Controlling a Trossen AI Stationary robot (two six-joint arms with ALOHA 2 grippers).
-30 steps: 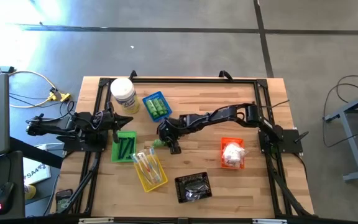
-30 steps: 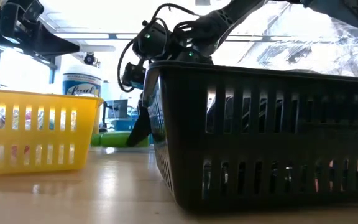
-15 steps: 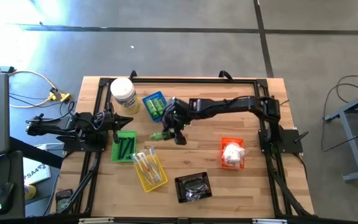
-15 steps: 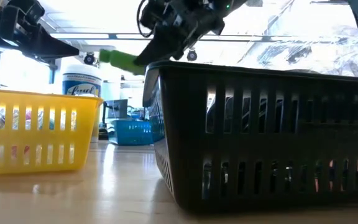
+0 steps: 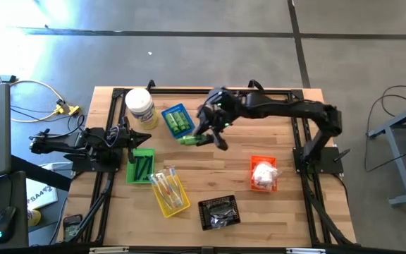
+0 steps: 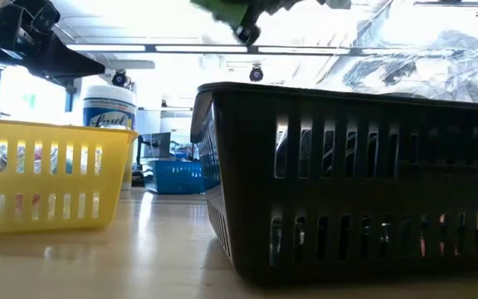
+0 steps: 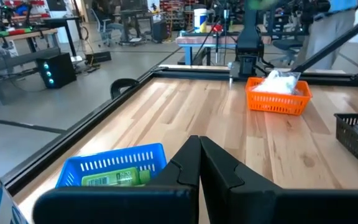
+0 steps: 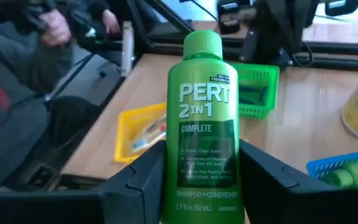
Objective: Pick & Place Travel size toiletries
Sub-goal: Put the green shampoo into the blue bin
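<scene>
Grey concrete floor (image 5: pixel 189 56), wooden table (image 5: pixel 245 176), right tool (image 5: pixel 204 138) gripping green bottle (image 8: pixel 202 124), left tool (image 7: pixel 199 149) closed.

The right gripper (image 5: pixel 204 138) hangs raised over mid-table, fingers clamped, while the left gripper (image 5: pixel 144 137) rests closed at the table's left edge.

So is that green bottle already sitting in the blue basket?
No, the right pincer holds the green bottle up in the air, beside the blue basket.

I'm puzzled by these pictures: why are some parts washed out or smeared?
Low view: bright ceiling lights bleach the background, and the right gripper with its green bottle is motion-smeared. High view: glare whitens the floor's upper left. Right wrist view: the bottle label reads sharply.
</scene>
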